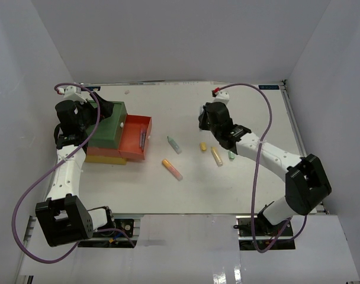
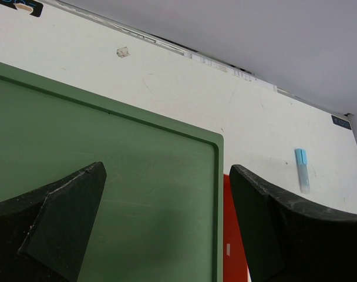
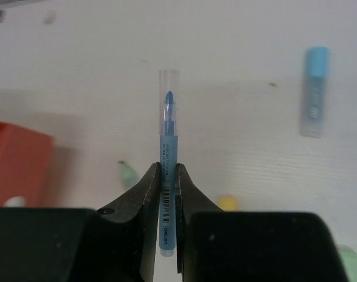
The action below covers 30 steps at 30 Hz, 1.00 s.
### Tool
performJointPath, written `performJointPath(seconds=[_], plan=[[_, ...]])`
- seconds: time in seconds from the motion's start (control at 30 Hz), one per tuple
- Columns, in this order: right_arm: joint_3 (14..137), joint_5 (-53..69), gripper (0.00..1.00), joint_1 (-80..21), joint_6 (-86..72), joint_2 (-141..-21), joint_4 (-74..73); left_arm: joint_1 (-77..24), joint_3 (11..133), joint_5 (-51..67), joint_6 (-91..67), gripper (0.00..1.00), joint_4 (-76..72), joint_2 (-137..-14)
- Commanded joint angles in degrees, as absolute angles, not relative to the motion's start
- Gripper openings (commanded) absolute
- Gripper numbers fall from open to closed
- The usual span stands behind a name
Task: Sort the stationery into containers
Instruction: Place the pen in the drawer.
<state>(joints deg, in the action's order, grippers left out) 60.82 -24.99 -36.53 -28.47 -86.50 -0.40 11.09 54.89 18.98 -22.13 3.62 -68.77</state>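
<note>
My right gripper is shut on a slim blue pen with a clear cap, held off the table and pointing away from the wrist. From above, this gripper hangs right of the table's centre. Loose stationery lies below it: a teal marker, an orange-and-pink highlighter, a short yellow piece, a yellow marker and a green one. The containers stand at the left: a green bin over a pulled-out red drawer over a yellow one. My left gripper stands open over the green bin's top.
A dark pen lies inside the red drawer. The left wrist view shows the red drawer's edge and a light blue marker on the white table. White walls enclose the table on three sides.
</note>
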Motion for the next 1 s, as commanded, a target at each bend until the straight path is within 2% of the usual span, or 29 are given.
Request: performJointPath(seconds=[0.0, 0.1, 0.27, 0.43, 0.47, 0.5, 0.53, 0.6, 0.7, 0.87, 0.97], plan=[[65.5, -20.4, 0.09, -42.6, -31.2, -86.7, 8.9, 11.0, 52.8, 20.6, -23.1, 0.98, 10.5, -69.2], [68.5, -16.8, 0.11, -47.3, -35.0, -90.3, 15.4, 11.1, 52.8, 20.5, -23.1, 0.98, 10.5, -69.1], [80.5, -13.5, 0.15, -53.6, -36.5, -101.3, 15.2, 11.1, 52.8, 20.1, -23.0, 0.98, 10.5, -69.0], [89.9, -14.0, 0.24, -57.5, -37.3, -108.4, 14.5, 11.1, 52.7, 20.0, -22.9, 0.98, 10.5, -68.7], [90.4, -14.0, 0.30, -57.7, -37.5, -109.8, 14.7, 11.0, 52.7, 20.0, -22.9, 0.98, 10.5, -68.7], [91.0, -13.9, 0.32, -58.1, -38.0, -110.4, 14.8, 11.1, 52.7, 20.0, -22.9, 0.98, 10.5, -68.7], [91.2, -13.2, 0.33, -58.3, -38.2, -111.3, 14.9, 11.0, 52.8, 20.2, -22.9, 0.98, 10.5, -68.6], [91.7, -12.1, 0.43, -58.4, -37.3, -111.7, 14.9, 11.0, 52.8, 20.2, -22.9, 0.98, 10.5, -68.6], [90.9, -10.5, 0.49, -58.5, -30.4, -110.5, 14.6, 11.0, 52.7, 20.1, -22.9, 0.98, 10.5, -68.7], [82.6, -12.6, 0.47, -57.3, -15.9, -103.5, 14.4, 11.0, 52.7, 20.1, -22.9, 0.98, 10.5, -68.7], [76.6, -4.9, 0.47, -53.7, -7.6, -98.9, 14.4, 11.1, 52.7, 20.4, -22.9, 0.98, 10.4, -68.6]])
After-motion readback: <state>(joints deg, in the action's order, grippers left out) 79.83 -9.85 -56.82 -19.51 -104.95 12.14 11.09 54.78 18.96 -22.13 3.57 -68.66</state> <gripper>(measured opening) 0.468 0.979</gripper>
